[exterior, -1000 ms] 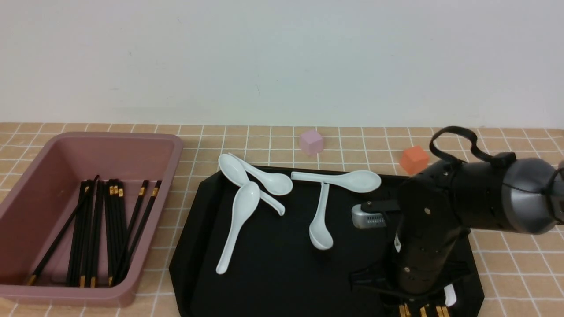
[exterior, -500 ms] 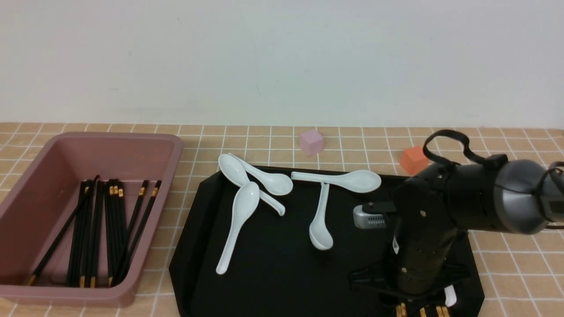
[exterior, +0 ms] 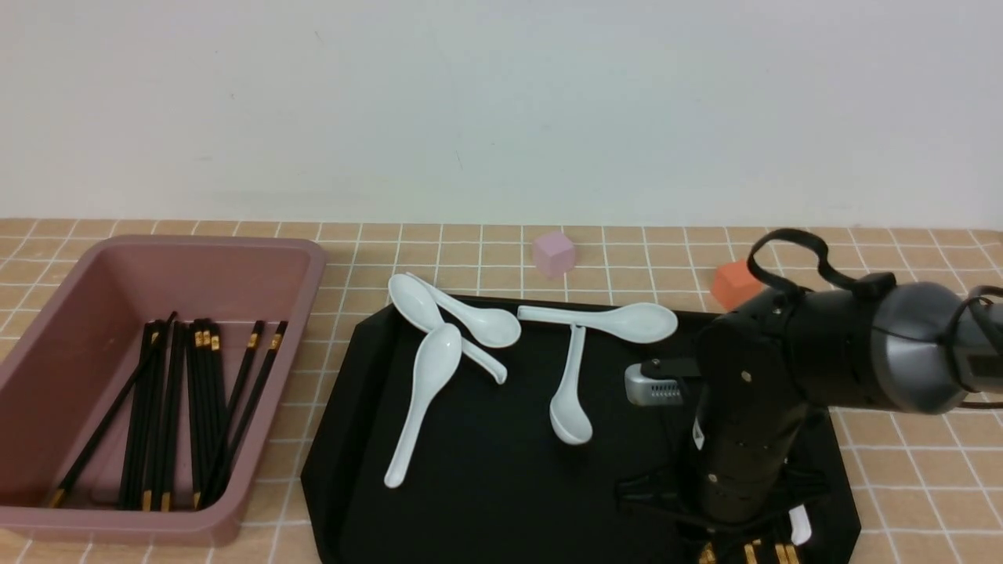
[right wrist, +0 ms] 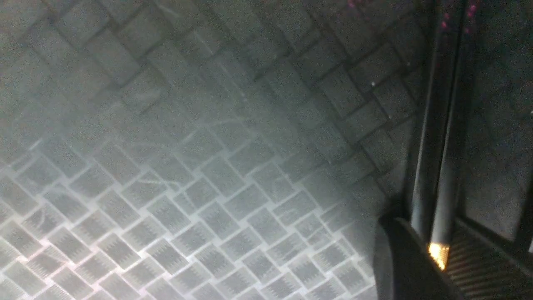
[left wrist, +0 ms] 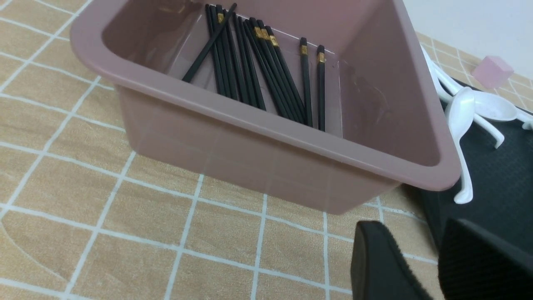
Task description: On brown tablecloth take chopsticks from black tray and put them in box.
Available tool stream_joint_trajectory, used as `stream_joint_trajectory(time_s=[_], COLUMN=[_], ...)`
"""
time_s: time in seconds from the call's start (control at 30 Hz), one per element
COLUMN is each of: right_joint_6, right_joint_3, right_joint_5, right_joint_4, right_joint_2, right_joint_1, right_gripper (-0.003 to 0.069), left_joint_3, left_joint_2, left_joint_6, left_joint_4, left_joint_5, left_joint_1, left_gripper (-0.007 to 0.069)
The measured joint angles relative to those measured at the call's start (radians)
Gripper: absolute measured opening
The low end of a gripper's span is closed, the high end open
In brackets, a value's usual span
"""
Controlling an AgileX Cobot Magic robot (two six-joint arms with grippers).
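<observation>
Numerous black chopsticks (exterior: 174,415) with gold bands lie in the dusty-pink box (exterior: 284,392) in the front view, one slanting across others at their far ends. The box stands on the brown tablecloth (exterior: 345,258), to the left of the large black tray (exterior: 501,478). Five white spoons (exterior: 435,360) lie in the far part of the tray, some crossing or touching; a small white piece (exterior: 799,525) shows beside the right arm (exterior: 752,407). That arm reaches down over the tray's near right part, where gold-banded ends (exterior: 786,554) show at the edge of the view. A pink cube (exterior: 554,254) and an orange cube (exterior: 735,283) sit on the cloth beyond the tray

The left wrist view shows the left gripper (left wrist: 416,250) with its fingers apart and cloth visible between them. The box is near it, chopsticks inside, with part of the tray and its spoons beside

In the right wrist view, two chopsticks (right wrist: 437,166) lie side by side on the tray's woven-patterned surface, their gold end between the fingers of the right gripper (right wrist: 431,246). I cannot tell whether the fingers are clamped on them or just around them
</observation>
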Motion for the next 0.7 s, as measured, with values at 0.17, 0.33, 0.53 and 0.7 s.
stream_joint_trajectory(time_s=[0.17,0.33,0.53,0.7], right_joint_6=[0.001,0.001,0.001,-0.031], right_joint_3=[0.0,0.018,0.01,-0.08], right_joint_5=[0.005,0.05,0.052,-0.034], right_joint_4=[0.0,0.011,0.047,0.145], right_joint_2=[-0.009,-0.088,-0.291,-0.37], right_joint_1=[0.0,0.0,0.0,0.046], right_gripper=[0.0148,0.0148,0.0148,0.0148], left_joint_3=[0.0,0.0,0.0,0.0], left_joint_2=[0.0,0.0,0.0,0.0], left_joint_6=[0.0,0.0,0.0,0.0], left_joint_4=[0.0,0.0,0.0,0.0], left_joint_5=[0.0,0.0,0.0,0.0], left_joint_1=[0.0,0.0,0.0,0.0], left_gripper=[0.0239,0.0239,0.0239,0.0239])
